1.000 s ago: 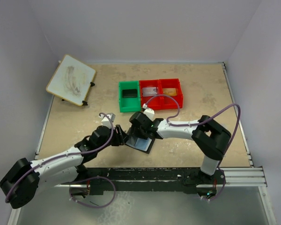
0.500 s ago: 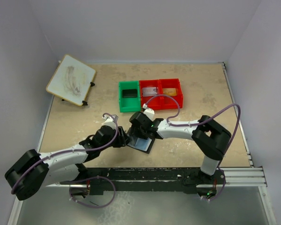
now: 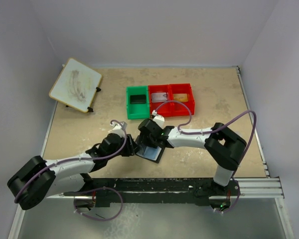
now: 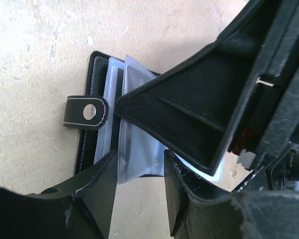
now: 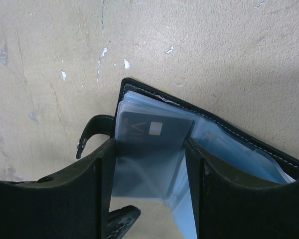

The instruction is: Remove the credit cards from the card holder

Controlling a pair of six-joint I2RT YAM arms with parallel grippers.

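Your two grippers meet over the open holder (image 3: 150, 152), lying on the table (image 3: 214, 104) near its front edge. The right gripper (image 5: 149, 144), fingers apart, straddles a clear sleeve (image 5: 139, 181) showing a dark card (image 5: 154, 130); the left gripper (image 4: 138, 158) flanks a neighbouring sleeve. Whether either actually clenches its sleeve, you cannot tell from here.

Overhead view: bright, even, diffuse light from above; soft, faint shadows on the tabletop (image 3: 209, 94); sharp from centre to edges. Left wrist view: tabletop bright at upper left, shaded at upper right; black fingers (image 4: 84, 199) along the bottom edge slightly soft, dark, with little detail. Right wrist view: broad soft shadow down the right side of the frame; pale sheen on the clear sleeves of the card holder (image 5: 229, 147).
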